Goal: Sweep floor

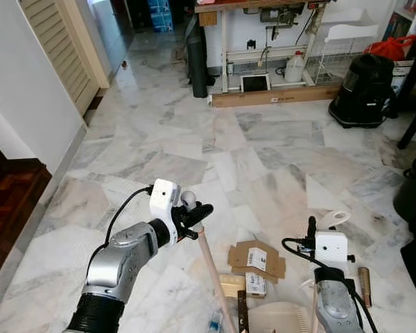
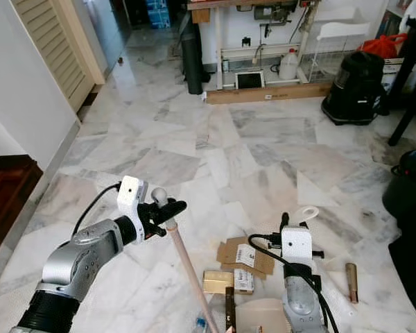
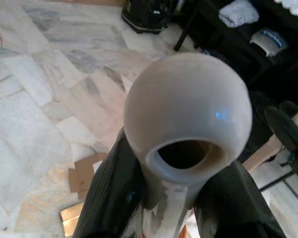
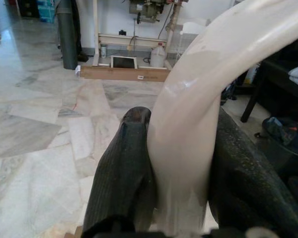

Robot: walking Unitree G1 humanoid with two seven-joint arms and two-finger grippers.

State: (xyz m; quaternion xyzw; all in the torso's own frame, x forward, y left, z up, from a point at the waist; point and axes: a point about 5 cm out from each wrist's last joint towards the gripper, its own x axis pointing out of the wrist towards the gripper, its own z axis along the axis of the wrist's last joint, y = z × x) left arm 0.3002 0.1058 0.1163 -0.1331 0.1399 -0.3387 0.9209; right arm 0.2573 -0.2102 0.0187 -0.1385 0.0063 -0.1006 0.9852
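- The left wrist view shows up close that the broom handle [image 3: 187, 144] has a rounded, hollow grey cap, with both black fingers [image 3: 114, 198] pressed to the neck below it.
- The left gripper [image 1: 191, 216] reaches forward, clamping the handle top; the pole slants down to the marble floor [image 1: 263, 152].
- The right gripper [image 4: 181, 163] grips a pale curved dustpan handle [image 4: 198, 99] (upright, low right).
- Flattened cardboard [image 1: 253, 258] carries a label, unreadable.

The left gripper [image 2: 168, 211] clamps its fingers near the top of the broom handle [image 2: 184, 263]. Flattened cardboard [image 2: 244, 258] lies on the marble floor [image 2: 215, 152] between both arms.
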